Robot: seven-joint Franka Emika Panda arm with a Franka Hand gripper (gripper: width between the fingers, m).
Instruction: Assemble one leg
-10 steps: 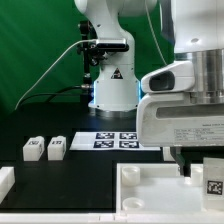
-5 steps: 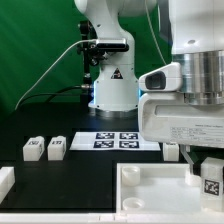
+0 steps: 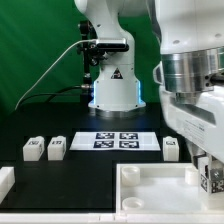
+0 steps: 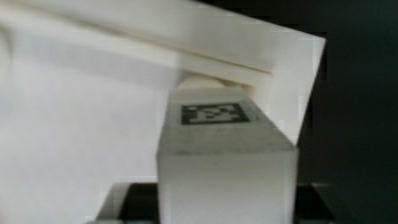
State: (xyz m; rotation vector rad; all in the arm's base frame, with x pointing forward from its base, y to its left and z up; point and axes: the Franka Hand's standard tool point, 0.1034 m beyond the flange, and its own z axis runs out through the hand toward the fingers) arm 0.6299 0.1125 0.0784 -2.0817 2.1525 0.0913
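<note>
Gripping a leg (image 4: 221, 150) between closed fingers, the end effector (image 3: 210, 178) is hovering over the white tray's (image 3: 140, 183) right corner in the exterior view. Rigid, light and smooth-sided, it is likely needing a firm flat-face pinch; two more legs (image 3: 45, 148) are lying far left on the surface.

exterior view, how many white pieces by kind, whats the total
legs: 4 (two side by side, one by the marker board, one in the gripper)
big tray-like piece: 1
marker board: 1
partly cropped white piece at the exterior view's left edge: 1
total: 7
</note>
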